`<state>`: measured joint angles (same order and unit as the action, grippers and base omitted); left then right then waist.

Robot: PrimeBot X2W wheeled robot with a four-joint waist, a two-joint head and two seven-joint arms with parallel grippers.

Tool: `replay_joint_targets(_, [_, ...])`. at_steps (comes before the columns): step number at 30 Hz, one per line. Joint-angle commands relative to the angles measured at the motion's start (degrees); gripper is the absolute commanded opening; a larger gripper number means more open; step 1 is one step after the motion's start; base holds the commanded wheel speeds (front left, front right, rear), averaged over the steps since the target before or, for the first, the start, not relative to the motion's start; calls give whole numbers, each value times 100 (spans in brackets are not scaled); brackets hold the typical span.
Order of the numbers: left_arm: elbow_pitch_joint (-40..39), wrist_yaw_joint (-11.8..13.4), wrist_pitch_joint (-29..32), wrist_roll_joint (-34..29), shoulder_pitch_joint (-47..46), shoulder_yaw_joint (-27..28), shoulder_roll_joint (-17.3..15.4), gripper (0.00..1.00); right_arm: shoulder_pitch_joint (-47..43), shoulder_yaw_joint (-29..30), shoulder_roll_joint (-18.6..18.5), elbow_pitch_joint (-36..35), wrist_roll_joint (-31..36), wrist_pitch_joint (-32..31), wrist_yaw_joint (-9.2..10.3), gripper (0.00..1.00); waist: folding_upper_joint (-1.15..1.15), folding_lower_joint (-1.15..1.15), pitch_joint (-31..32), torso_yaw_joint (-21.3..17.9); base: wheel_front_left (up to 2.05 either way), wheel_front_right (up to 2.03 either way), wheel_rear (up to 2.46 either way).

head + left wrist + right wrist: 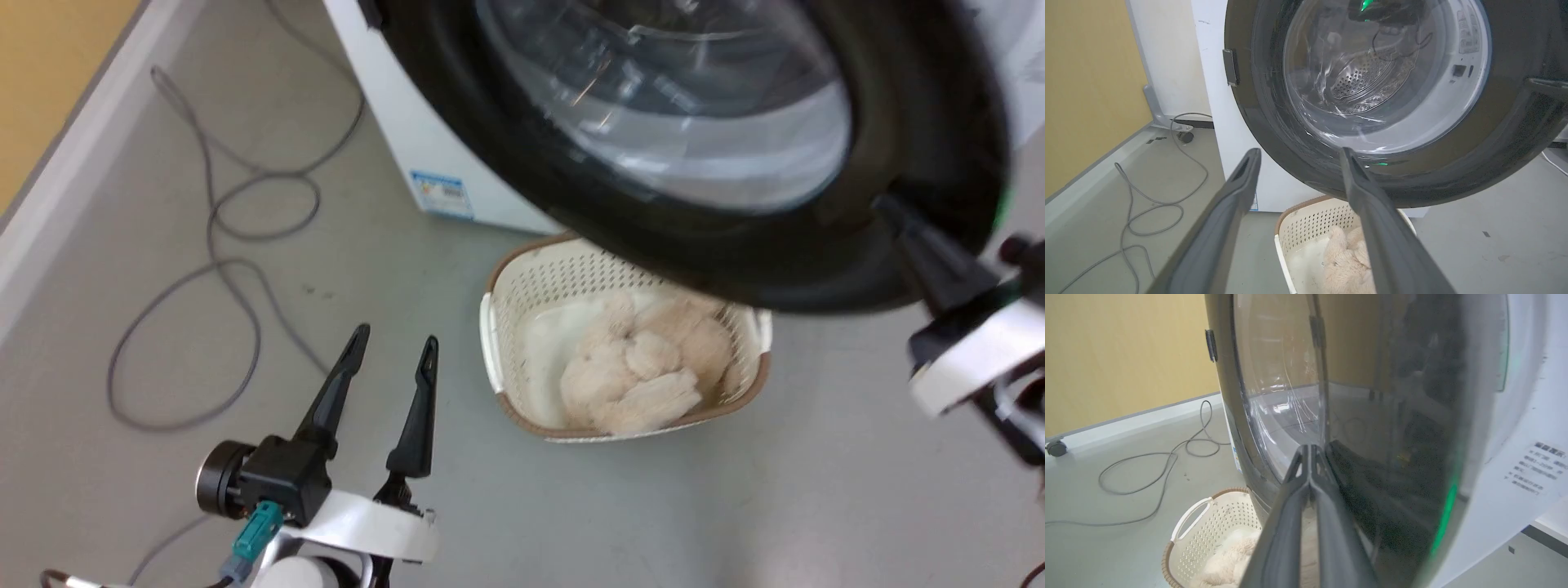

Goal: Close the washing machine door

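Two fingers pinched together, the right gripper (1310,449) presses the washing machine door (922,122) at its glossy rim and could skid off; left gripper (394,336) hangs spread, empty.

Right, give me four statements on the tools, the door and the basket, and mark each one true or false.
The left tool is open and holds nothing. True.
The right tool is spread wide. False: its fingers are shut together, tips at the washing machine door.
The basket is empty. False: pale fluffy laundry lies in it.
A grey cable lies on the floor. True.
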<state>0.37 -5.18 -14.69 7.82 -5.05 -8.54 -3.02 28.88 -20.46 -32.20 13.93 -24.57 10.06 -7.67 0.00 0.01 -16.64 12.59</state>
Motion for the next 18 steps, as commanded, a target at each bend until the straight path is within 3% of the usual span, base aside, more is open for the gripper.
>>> replay_joint_targets(1, [-43,41,-30,46,-144,-35,9,100,291,93,-123,199,-137,-53,19,0,0,-1,-235,163,0,0,0])
replay_joint_targets(18, [-142,235,-30,252,-622,-71,13,100,2003,595,-166,1590,-431,-406,19,0,0,-1,-825,358,0,0,0])
